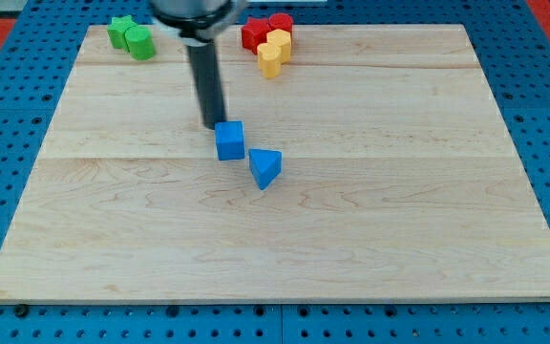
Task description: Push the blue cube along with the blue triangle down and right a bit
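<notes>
Wooden board lies on a blue pegboard; the rod drops from the view's top with my tip right at the blue cube's upper-left corner, contact likely but hard to call, and there's no hand to be open or closed, only the bare rod. Cube sits near board centre, blue triangle just beside it to the lower right, a sliver apart. At the top edge: red blocks bunched with yellow blocks, shapes unclear, and green blocks at top left.
</notes>
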Controlling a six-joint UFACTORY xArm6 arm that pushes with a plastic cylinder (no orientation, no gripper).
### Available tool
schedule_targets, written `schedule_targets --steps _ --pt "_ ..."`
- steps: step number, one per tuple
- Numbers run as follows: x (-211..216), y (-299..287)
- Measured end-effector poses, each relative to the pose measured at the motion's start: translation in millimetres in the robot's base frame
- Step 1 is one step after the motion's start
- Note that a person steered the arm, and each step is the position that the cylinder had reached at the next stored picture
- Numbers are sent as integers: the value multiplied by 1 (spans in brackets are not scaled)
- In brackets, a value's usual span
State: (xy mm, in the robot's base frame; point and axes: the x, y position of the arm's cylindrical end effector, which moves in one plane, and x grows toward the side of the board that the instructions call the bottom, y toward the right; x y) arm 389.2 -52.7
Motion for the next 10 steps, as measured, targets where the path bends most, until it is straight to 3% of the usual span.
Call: schedule_targets --steps 2,3,4,6,8,10 --pt "3 15" --pt "-26 -23" --pt "-4 -38" --pt "31 -11" --pt "36 8" --pt "2 27"
